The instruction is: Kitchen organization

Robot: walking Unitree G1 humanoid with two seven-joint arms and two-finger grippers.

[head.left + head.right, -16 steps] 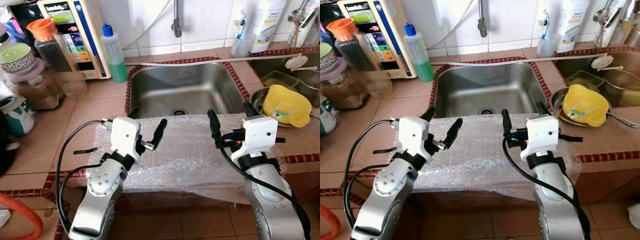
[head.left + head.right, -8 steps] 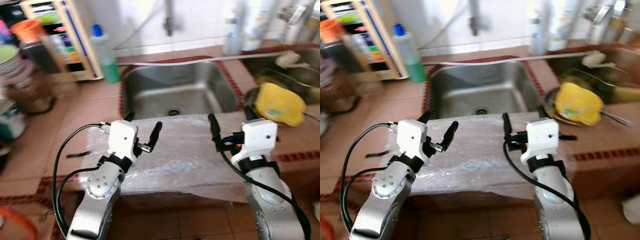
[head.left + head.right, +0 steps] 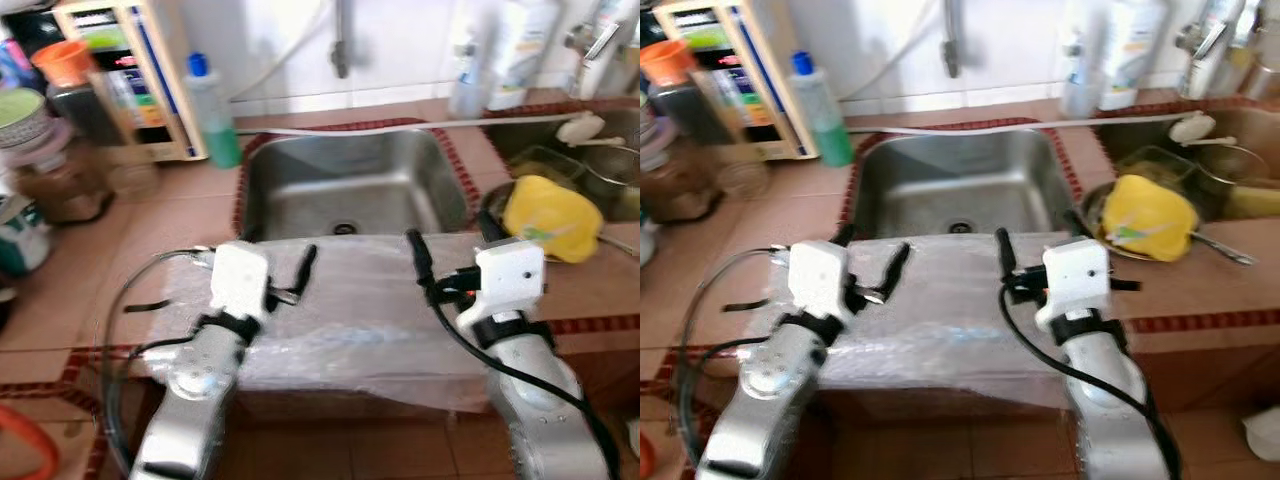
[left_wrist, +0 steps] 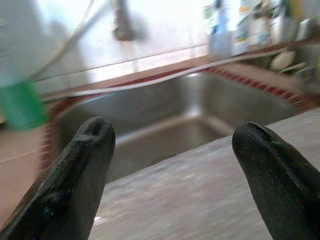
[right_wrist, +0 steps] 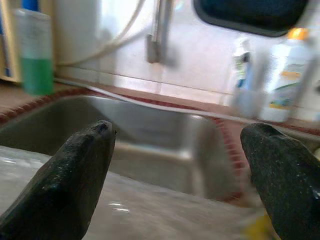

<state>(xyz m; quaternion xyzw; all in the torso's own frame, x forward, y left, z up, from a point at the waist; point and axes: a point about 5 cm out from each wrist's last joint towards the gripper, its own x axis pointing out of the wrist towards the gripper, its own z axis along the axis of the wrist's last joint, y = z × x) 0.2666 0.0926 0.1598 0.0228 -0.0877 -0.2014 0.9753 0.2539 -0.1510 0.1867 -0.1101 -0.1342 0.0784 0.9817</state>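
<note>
A sheet of bubble wrap (image 3: pixel 350 320) lies over the counter's front edge, just before the steel sink (image 3: pixel 345 185). My left gripper (image 3: pixel 278 250) hovers open over the sheet's left part, pointing toward the sink, with nothing between its fingers (image 4: pixel 75 175). Over the right part, my right gripper (image 3: pixel 452 238) is also open and empty, its fingers (image 5: pixel 75 175) wide apart. Both wrist views look over the sheet into the sink basin (image 4: pixel 165 120), with the tap (image 5: pixel 155 35) behind.
A green soap bottle (image 3: pixel 210 110) and a boxy appliance (image 3: pixel 120 70) stand at the back left, with jars (image 3: pixel 70 150) beside them. A yellow container (image 3: pixel 550 215) sits in a bowl to the right of the sink. Bottles (image 3: pixel 520 50) line the back wall.
The whole picture has shifted and blurred, so the camera moved. Both grippers stay open over the bubble wrap, in much the same pose.
</note>
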